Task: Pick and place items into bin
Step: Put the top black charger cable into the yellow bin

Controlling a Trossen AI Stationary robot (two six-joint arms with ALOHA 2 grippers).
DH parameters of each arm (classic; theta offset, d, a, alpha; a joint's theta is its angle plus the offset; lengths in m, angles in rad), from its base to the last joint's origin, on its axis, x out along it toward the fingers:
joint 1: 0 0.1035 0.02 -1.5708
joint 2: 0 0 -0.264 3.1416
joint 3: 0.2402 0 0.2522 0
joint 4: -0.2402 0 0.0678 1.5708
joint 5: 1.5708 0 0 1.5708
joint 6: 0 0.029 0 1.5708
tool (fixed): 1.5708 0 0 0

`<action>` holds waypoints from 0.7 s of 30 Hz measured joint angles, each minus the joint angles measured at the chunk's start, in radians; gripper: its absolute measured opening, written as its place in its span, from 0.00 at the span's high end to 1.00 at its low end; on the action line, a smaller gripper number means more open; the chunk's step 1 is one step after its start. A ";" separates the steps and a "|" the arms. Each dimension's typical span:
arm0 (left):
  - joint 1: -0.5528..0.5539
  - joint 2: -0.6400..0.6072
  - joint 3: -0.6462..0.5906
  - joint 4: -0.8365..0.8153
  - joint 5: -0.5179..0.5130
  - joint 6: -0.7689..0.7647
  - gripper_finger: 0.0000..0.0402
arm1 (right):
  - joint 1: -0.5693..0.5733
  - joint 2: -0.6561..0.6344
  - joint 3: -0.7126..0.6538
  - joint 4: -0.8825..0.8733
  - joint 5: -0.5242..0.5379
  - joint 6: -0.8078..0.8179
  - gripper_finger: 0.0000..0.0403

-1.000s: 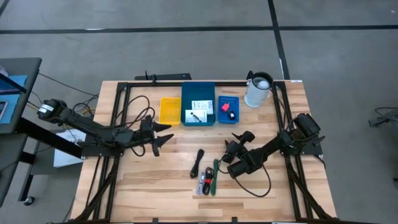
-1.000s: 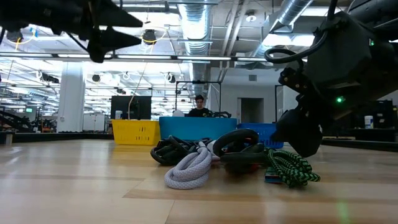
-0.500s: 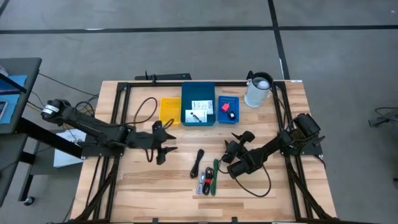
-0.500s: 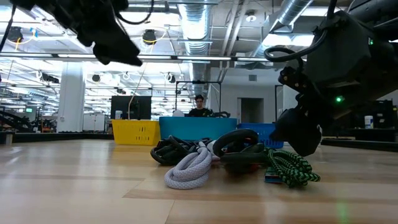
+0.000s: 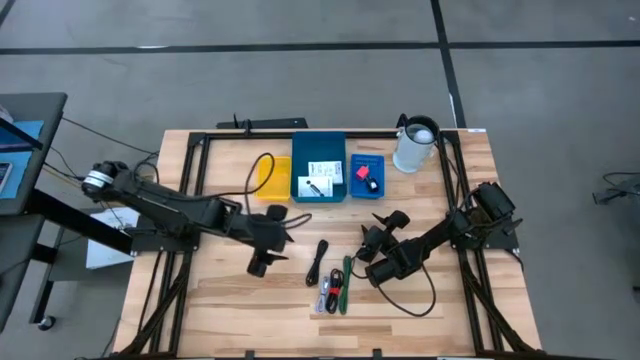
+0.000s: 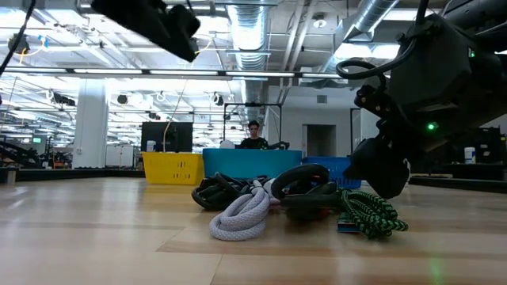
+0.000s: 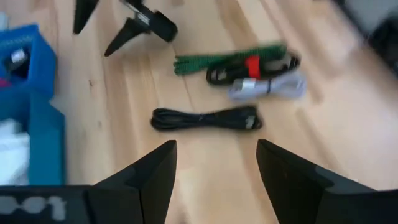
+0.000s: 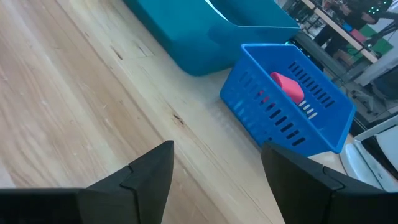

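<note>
From above, the left gripper hangs over the bare wood left of a black coiled cable and a bundle of green, black and grey cables, while two white cards lie in the teal bin. The left wrist view shows its fingers spread (nothing between them) above the black cable. The right wrist view shows the right gripper spread near the blue basket holding a pink-red piece.

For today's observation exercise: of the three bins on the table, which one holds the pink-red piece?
The small blue slotted bin, rightmost of the three, holds the pink-red piece; the yellow and teal ones don't.
</note>
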 joint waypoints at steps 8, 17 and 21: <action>0.000 0.156 0.084 -0.152 -0.018 0.332 0.47 | 0.000 0.000 0.000 0.002 0.000 0.000 0.41; -0.001 0.283 0.149 -0.151 -0.043 0.594 0.47 | 0.000 0.000 0.000 0.002 -0.001 0.000 0.41; -0.006 0.327 0.178 -0.130 -0.043 0.696 0.47 | 0.000 0.000 0.000 -0.001 -0.001 0.000 0.41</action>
